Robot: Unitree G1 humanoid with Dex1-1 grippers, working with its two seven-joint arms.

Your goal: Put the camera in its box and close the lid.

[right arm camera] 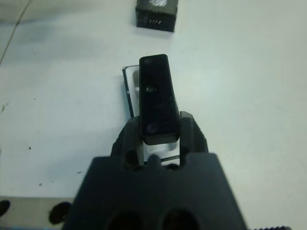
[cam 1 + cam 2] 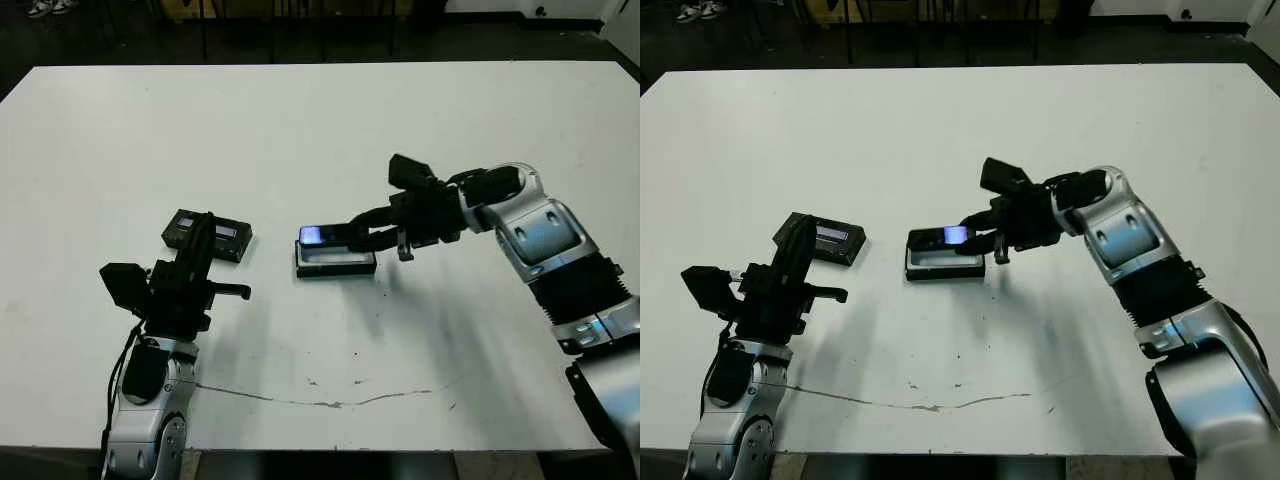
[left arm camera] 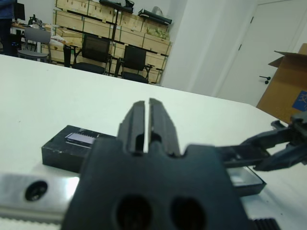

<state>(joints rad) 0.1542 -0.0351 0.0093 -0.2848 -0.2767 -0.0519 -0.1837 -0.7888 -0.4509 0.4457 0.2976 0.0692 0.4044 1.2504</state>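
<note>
At the lower left of the head views, the left gripper (image 2: 212,236) rises from its arm with its two black fingers (image 3: 144,125) pressed together, only a thin slit between them in the left wrist view, and nothing held. Its tips are held high in front of the lid (image 2: 207,236), a shallow black cover with a pale glossy strip on top, lying on the white table (image 2: 320,120) left of centre. The tips do not touch the lid; in the left wrist view the lid (image 3: 79,143) sits just behind the closed fingers.

Just right of the lid, near the middle of the frame, lies the box (image 2: 335,262), a black tray whose white lining shows along its near side. Lid and box lie apart, with bare table between them.

Over the box is the camera (image 2: 325,236), a narrow black bar with a bluish-white gleam at its left end. The right gripper (image 2: 362,236) comes in from the right of the frame and is clamped on the camera's right end. In the right wrist view the camera (image 1: 156,98) stands out lengthwise between the two fingers (image 1: 192,134), which squeeze its sides, and the box's white-lined edge (image 1: 128,93) shows beneath it. The camera appears to be above the tray, not seated in it.

Chairs and wooden crates stand beyond the table in the left wrist view.
</note>
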